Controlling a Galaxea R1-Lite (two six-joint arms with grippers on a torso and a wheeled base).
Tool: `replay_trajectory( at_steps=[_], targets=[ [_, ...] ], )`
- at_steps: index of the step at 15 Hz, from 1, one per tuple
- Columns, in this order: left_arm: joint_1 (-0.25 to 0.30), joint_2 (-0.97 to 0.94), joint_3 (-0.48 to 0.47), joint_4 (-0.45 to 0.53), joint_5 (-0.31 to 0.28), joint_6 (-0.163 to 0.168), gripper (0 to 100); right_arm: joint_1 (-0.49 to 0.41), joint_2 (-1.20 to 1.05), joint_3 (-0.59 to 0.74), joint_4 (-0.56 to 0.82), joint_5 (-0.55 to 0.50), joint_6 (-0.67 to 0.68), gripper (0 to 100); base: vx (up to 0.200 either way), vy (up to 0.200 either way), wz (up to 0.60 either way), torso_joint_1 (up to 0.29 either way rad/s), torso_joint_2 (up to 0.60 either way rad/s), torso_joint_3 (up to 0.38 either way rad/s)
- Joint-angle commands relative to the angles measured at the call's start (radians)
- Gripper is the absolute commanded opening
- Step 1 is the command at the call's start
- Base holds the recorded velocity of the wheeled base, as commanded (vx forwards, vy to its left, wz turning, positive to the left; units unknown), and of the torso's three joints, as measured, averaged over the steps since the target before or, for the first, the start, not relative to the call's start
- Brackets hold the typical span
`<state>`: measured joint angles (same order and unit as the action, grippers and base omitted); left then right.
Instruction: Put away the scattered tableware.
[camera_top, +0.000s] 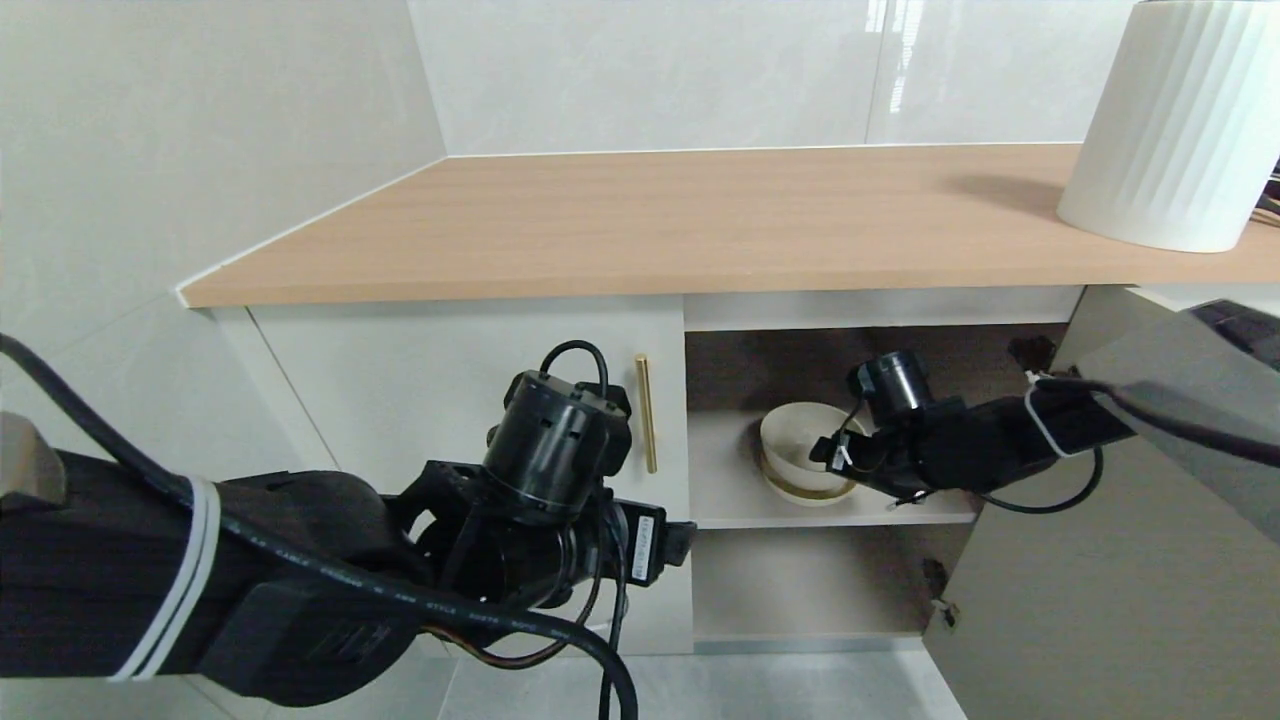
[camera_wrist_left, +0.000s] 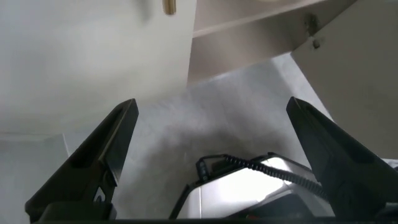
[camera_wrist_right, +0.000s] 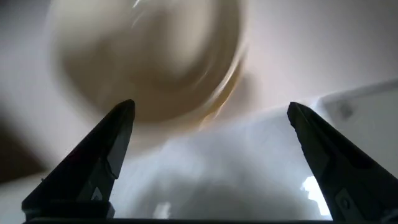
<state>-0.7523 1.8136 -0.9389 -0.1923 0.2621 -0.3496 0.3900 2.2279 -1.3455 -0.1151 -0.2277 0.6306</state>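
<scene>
Cream bowl (camera_top: 800, 455) with a gold band sits on the middle shelf (camera_top: 740, 505) of the open cabinet, under the bench (camera_top: 640, 220). It lies just left of the right end effector (camera_top: 835, 455), whose fingers are spread and grip nothing. Being round, it has no long axis. The left end effector (camera_wrist_left: 211, 102), also spread and empty, hangs well apart by the closed left door. Count: one bowl, two end effectors.

Pale wood-grain countertop (camera_top: 700, 220) — matt and smooth. Slim brass-coloured metal door handle (camera_top: 646, 412) gleams. Round cream bowl (camera_top: 790, 440) looks like smooth glazed ceramic. Large white wall tiles (camera_top: 650, 70) — glossy, reflecting light.
</scene>
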Motion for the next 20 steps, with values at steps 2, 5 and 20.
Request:
replay_trajectory(
  at_steps=[2, 5, 20],
  targets=[
    [0.034, -0.092, 0.049, -0.012, 0.0, 0.004, 100, 0.024, -0.281, 0.157, 0.071, 0.136, -0.016, 100, 0.0, 0.0, 0.0, 0.0, 0.0, 0.0],
    [0.154, -0.267, 0.143, -0.012, -0.004, 0.061, 100, 0.041, -0.594, 0.241, 0.249, 0.16, -0.092, 100, 0.0, 0.0, 0.0, 0.0, 0.0, 0.0],
    [0.154, -0.453, 0.367, -0.009, -0.003, 0.112, 100, 0.191, -0.863, 0.459, 0.448, 0.169, -0.163, 100, -0.133, 0.0, 0.0, 0.0, 0.0, 0.002]
  ],
)
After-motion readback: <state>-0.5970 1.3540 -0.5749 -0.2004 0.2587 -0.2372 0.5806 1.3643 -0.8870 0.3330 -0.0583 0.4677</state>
